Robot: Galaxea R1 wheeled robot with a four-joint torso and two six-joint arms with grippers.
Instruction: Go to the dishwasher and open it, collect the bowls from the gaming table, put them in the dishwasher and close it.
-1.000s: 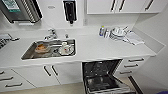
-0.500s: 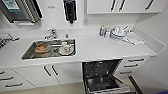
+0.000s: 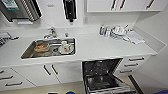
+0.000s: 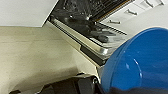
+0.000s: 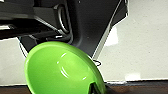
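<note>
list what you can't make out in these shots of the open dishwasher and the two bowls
- Dishwasher: head view, its lowered door is cut off by the picture's bottom edge; rack contents are too blurred to tell.
- Blue bowl: left wrist view, cut off by the edge; what holds it is out of sight.
- Green bowl: right wrist view, lower part cut off; the grip is unclear.
- Sink: head view, the items inside are too blurred to name.

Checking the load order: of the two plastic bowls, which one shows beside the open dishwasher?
The round blue plastic bowl, seen in the left wrist view next to the open dishwasher; the green bowl shows against pale floor.
</note>
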